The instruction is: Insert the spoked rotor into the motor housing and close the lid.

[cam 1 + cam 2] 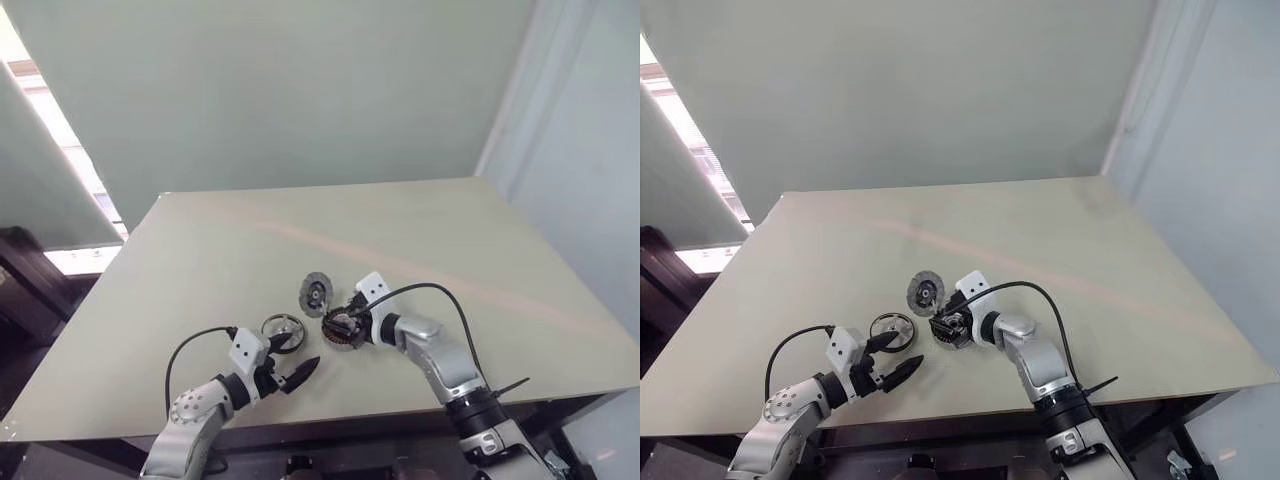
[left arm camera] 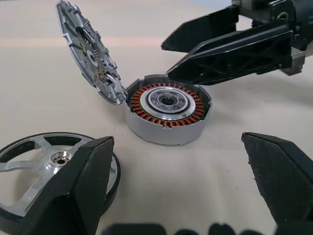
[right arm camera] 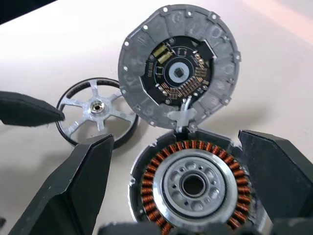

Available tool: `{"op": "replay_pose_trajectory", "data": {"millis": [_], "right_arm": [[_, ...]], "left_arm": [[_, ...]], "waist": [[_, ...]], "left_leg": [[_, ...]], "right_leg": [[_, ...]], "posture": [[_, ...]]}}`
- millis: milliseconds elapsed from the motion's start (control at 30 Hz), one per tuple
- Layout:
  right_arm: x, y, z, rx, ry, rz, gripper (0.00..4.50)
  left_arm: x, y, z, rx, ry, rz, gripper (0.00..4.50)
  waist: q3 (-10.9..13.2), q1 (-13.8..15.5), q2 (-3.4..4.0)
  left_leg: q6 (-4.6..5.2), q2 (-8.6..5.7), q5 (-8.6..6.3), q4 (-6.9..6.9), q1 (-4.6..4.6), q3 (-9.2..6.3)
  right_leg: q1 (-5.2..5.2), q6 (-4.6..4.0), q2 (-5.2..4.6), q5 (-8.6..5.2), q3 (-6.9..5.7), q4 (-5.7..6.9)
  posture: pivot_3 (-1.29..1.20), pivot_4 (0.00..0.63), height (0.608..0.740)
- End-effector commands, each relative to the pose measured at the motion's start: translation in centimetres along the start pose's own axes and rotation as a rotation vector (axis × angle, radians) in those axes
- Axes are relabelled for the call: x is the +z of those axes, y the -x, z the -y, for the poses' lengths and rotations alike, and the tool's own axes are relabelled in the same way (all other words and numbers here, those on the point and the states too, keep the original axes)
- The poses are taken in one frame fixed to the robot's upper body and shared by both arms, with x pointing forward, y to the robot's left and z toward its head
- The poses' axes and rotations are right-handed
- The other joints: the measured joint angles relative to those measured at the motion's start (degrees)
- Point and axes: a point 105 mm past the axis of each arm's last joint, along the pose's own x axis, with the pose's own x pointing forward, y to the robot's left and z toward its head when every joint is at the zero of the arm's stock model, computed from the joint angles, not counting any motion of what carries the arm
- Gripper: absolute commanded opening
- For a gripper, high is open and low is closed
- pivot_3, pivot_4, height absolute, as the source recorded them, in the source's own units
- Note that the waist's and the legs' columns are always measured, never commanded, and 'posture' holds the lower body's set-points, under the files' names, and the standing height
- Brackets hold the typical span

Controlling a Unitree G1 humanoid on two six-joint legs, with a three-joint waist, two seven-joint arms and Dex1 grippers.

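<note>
The motor housing [image 2: 168, 110] sits on the table, showing copper windings around a silver centre. Its lid [image 2: 88, 54] stands raised on the hinge at the housing's edge, inner face showing. The spoked rotor [image 2: 44, 166] lies flat on the table beside the housing. My left gripper [image 1: 293, 357] is open with nothing in it, one fingertip [image 2: 83, 186] right by the rotor's rim. My right gripper [image 1: 343, 318] is open too, hovering just above the housing [image 3: 193, 186] with a finger [image 3: 78, 186] on either side and nothing held.
The beige table [image 1: 430, 240] stretches wide beyond the parts. Its front edge runs close below both arms. A cable loops over each wrist. Walls stand behind and to the right of the table.
</note>
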Motion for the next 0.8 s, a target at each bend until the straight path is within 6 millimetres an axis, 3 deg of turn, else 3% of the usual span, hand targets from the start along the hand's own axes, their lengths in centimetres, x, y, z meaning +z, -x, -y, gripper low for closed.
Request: {"op": "replay_pose_trajectory", "data": {"millis": [33, 100, 200, 433, 567, 700, 800], "right_arm": [[1.6, 0.4, 0.1, -0.001, 0.017, 0.057, 4.46], [1.4, 0.4, 0.2, -0.007, 0.023, 0.052, 4.46], [1.1, 0.1, 0.1, -0.013, 0.032, 0.051, 3.91], [0.4, -1.0, 0.3, -0.042, 0.053, 0.028, 1.38], [-1.2, -1.7, 0.3, -0.044, 0.058, -0.032, 0.05], [-3.4, -1.9, 0.5, -0.046, 0.079, -0.115, 0.05], [-3.5, -1.9, 0.5, -0.044, 0.058, -0.102, 0.05]], "left_arm": [[1.7, 0.0, -0.5, 0.011, -0.042, 0.055, 4.50], [1.6, 0.0, -0.5, 0.010, -0.042, 0.053, 4.50], [1.7, -0.1, -0.5, 0.009, -0.043, 0.054, 4.50], [1.7, 0.0, -0.6, 0.013, -0.046, 0.058, 4.50], [1.8, 0.1, -0.7, 0.019, -0.048, 0.059, 4.50], [1.8, 0.3, -0.8, 0.030, -0.046, 0.061, 4.50], [1.7, 0.5, -0.8, 0.044, -0.038, 0.060, 4.50]], "waist": [[0.0, 0.0, 0.00], [0.0, 0.0, 0.00], [0.0, 0.0, 0.00], [0.0, 0.0, 0.00], [0.0, 0.0, 0.00], [0.0, 0.0, 0.00], [0.0, 0.0, 0.00]], "left_leg": [[0.00, 0.00, 0.00, 0.00, 0.00, 0.01], [0.00, 0.01, 0.00, 0.00, 0.00, 0.00], [0.00, 0.03, 0.00, 0.00, 0.00, 0.01], [0.00, 0.02, 0.00, 0.00, 0.00, 0.02], [0.00, 0.02, 0.00, 0.00, 0.00, 0.01], [0.00, 0.02, 0.00, -0.01, 0.01, 0.01], [0.00, 0.01, 0.00, 0.00, 0.03, 0.01]], "right_leg": [[0.00, 0.00, 0.00, 0.00, 0.00, 0.00], [-0.01, 0.00, 0.00, 0.00, 0.00, 0.00], [-0.02, 0.00, 0.02, 0.00, -0.01, 0.01], [-0.01, 0.00, 0.01, 0.00, 0.00, 0.00], [-0.02, 0.00, 0.02, 0.00, 0.00, 0.01], [-0.01, 0.00, 0.01, 0.00, 0.00, 0.00], [0.02, 0.00, 0.02, 0.00, 0.00, 0.01]], "posture": [[0.00, 0.000, 0.740], [0.00, 0.000, 0.740], [0.00, 0.000, 0.740], [0.00, 0.000, 0.740], [0.00, 0.000, 0.740], [0.00, 0.000, 0.740], [0.00, 0.000, 0.740]]}}
